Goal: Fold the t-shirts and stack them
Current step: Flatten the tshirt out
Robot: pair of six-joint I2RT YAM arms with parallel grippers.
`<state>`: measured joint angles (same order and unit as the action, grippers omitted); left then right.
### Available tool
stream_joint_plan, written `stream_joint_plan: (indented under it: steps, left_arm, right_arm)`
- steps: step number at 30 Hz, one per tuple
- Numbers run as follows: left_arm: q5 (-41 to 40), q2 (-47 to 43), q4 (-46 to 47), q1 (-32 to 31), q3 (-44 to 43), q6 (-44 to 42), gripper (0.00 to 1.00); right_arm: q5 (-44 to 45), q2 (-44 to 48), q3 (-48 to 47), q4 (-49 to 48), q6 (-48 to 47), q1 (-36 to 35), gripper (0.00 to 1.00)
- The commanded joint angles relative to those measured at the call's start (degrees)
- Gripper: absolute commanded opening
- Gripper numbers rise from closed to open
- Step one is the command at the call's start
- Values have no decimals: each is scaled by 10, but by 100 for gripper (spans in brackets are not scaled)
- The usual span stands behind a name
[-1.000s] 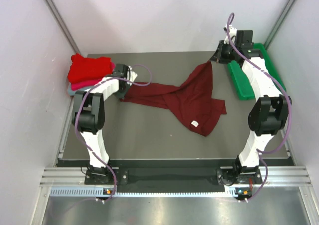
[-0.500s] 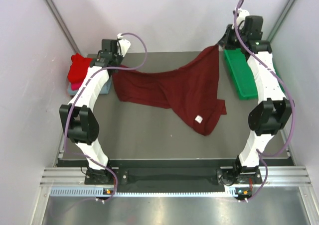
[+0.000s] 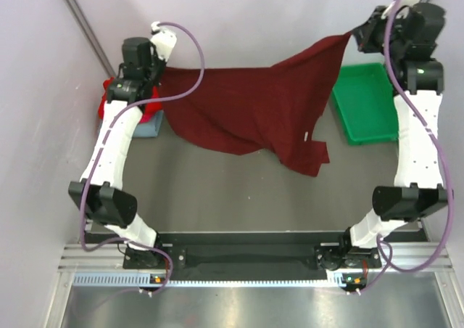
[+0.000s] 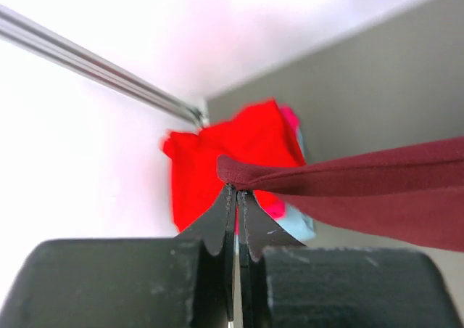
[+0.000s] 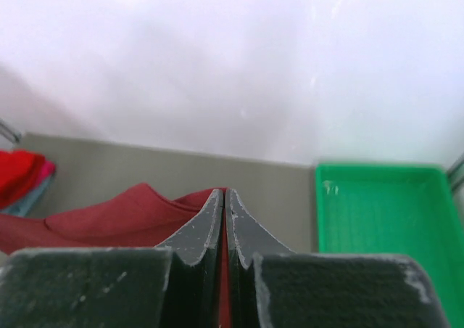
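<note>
Both arms have climbed and straightened since half a second ago. The dark maroon t-shirt (image 3: pixel 254 107), which then trailed over the bench (image 3: pixel 217 197), now hangs as a wide sheet between them.

The left arm rises from its base at 7 o'clock, elbow low by the bench's left edge and forearm slanting up to a wrist at 10 o'clock. The left gripper (image 3: pixel 161 71) points toward the folded stack, its jaws pressed together on one upper corner of the cloth. The left wrist view shows that corner pinched right at the tips.

The right arm stands taller: base at 5 o'clock, elbow above it, forearm running almost straight up to a wrist at 1 o'clock. The right gripper (image 3: pixel 359 35) points toward 9 o'clock, jaws likewise clamped on the opposite corner.

The shirt's top edge sags between the two grips. Its lower part droops toward 3 o'clock, where a small white label (image 3: pixel 308 136) shows. I cannot tell whether the lowest fold touches the bench.

At 9 o'clock, partly behind the left forearm, the folded stack sits with the bright red t-shirt (image 4: pixel 217 157) on top, the pink t-shirt (image 4: pixel 276 209) under it and the grey-blue t-shirt (image 3: pixel 148 127) at the bottom. The green tray (image 3: pixel 366 103) lies at 2 o'clock, beside the right forearm.
</note>
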<state>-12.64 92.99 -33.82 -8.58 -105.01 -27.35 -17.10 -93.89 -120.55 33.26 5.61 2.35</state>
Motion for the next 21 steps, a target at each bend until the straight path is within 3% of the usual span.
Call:
stream_joint_plan:
  steps: [1, 8, 13, 17, 21]
  left_arm:
    - [1, -79, 30, 1, -37, -12, 0]
    - [13, -185, 37, -2, -23, -51, 0]
    - [28, -299, 31, -4, 14, -44, 0]
    - [38, -362, 17, -4, 20, -48, 0]
    - [52, -413, 3, -4, 6, -54, 0]
  right_arm:
    - [-9, 66, -47, -43, -11, 11, 0]
    - [-38, 182, -24, -48, -24, 11, 0]
    - [-43, 310, 57, -48, -33, 11, 0]
    - [-10, 396, 89, -40, -51, 11, 0]
    - [54, 439, 41, -16, -75, 11, 0]
